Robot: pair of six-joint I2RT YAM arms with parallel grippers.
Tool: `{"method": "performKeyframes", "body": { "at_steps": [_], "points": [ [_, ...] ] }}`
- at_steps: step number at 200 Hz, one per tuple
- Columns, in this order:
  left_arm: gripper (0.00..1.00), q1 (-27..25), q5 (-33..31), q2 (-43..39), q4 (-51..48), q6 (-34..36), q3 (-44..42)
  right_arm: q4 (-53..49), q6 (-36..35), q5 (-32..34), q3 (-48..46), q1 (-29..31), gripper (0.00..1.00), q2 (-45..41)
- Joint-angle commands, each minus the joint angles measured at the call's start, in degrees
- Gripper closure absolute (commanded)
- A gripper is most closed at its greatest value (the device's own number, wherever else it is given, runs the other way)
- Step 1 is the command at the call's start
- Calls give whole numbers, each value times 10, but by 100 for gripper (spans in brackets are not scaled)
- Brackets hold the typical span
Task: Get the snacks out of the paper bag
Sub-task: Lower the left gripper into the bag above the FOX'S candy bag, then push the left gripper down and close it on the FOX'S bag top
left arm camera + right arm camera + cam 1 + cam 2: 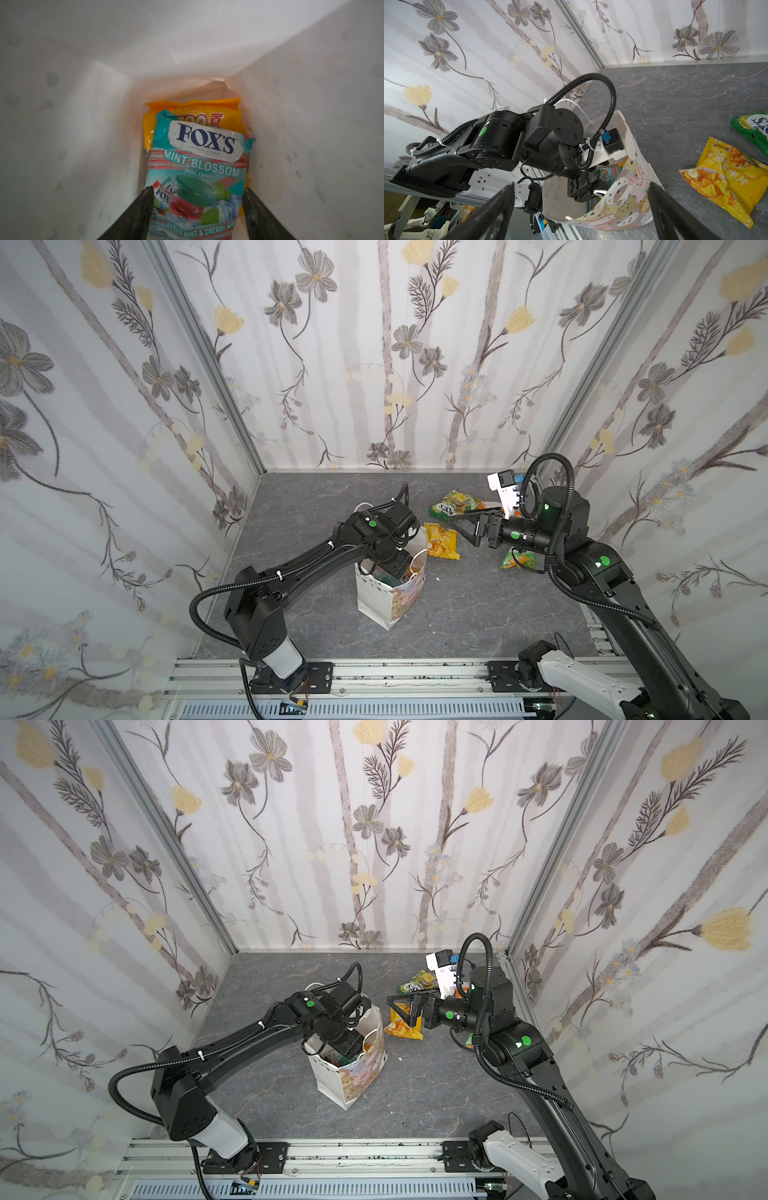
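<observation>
We see four snacks out on the counter (316,506), right of the paper bag (390,597): green-yellow packet (455,504), yellow packet (442,540), green-orange packet (515,559), and an orange one partly hidden behind our right gripper. Two lie inside, the FOX'S packet (197,162) atop an orange-yellow packet (193,105). Our left gripper (197,190) straddles the FOX'S packet, jaws apart; our right gripper (581,184) hovers open, empty.
</observation>
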Motion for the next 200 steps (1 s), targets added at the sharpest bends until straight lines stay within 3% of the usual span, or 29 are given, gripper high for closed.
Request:
{"method": "performKeyframes", "body": {
  "at_steps": [1,79,200],
  "points": [
    [30,-9,9,4,-15,31,3,9,-1,0,5,0,1,4],
    [27,-17,-43,26,-33,37,-9,10,-2,-2,5,0,1,8],
    [19,-18,-31,87,-28,34,-33,-13,-14,-4,0,3,1,5]
  ]
}}
